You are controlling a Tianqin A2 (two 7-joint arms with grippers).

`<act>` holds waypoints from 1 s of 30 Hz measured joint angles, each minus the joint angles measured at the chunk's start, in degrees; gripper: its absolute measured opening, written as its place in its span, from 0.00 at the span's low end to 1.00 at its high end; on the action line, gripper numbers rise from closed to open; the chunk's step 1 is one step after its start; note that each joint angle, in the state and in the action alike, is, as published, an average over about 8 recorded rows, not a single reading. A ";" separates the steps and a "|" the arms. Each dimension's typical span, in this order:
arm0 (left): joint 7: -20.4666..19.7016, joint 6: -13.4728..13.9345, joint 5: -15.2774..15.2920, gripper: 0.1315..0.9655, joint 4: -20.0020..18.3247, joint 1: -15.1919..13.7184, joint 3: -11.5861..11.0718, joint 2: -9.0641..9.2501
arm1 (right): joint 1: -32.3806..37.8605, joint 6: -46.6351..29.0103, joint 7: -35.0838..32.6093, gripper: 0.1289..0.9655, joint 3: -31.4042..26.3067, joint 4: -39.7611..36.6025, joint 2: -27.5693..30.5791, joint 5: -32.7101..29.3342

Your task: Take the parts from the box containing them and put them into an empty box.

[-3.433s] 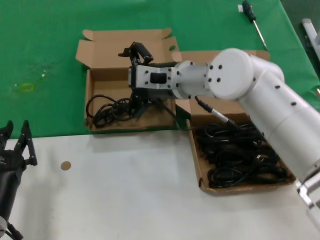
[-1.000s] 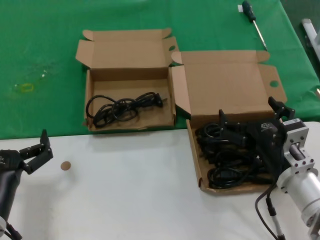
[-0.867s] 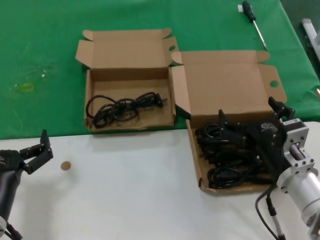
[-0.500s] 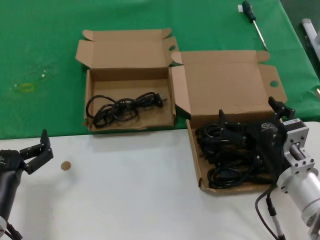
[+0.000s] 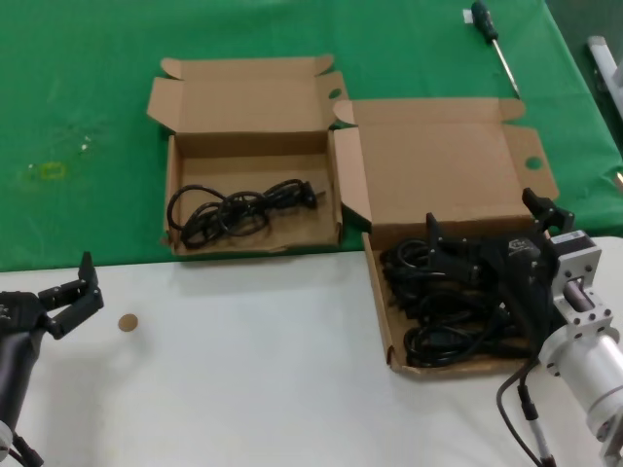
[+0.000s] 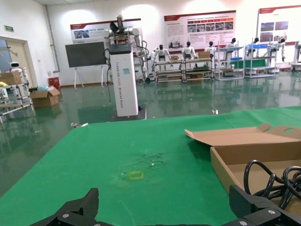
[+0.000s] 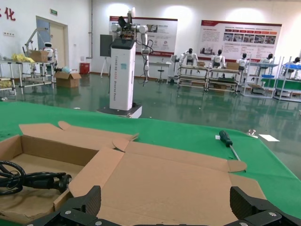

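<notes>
The wider, shallow box [image 5: 382, 321] at the right holds several black coiled cable bundles [image 5: 443, 316]; its large lid [image 5: 438, 170] lies open behind. My right gripper [image 5: 482, 219] hovers open and empty just above these bundles; in the right wrist view [image 7: 164, 207] it faces the lid [image 7: 178, 183]. The narrower, taller-walled box [image 5: 171, 165] at the left holds one cable bundle [image 5: 234, 209], which also shows in the right wrist view [image 7: 28, 181]. My left gripper [image 5: 68, 290] is open and empty at the table's near left, and in the left wrist view [image 6: 164, 212] it faces the green cloth.
A black-handled screwdriver [image 5: 492, 34] lies on the green cloth [image 5: 78, 117] at the far right. A small brown disc [image 5: 128, 322] sits on the white table [image 5: 243, 370] near my left gripper. The two boxes stand side by side, touching.
My right arm has left the narrower box, where a cable bundle now lies, and has come back over the wider box. Nothing has moved in the last second.
</notes>
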 joint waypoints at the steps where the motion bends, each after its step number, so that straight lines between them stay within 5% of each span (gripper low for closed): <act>1: 0.00 0.00 0.00 1.00 0.00 0.00 0.00 0.00 | 0.00 0.00 0.00 1.00 0.00 0.00 0.00 0.00; 30: 0.00 0.00 0.00 1.00 0.00 0.00 0.00 0.00 | 0.00 0.00 0.00 1.00 0.00 0.00 0.00 0.00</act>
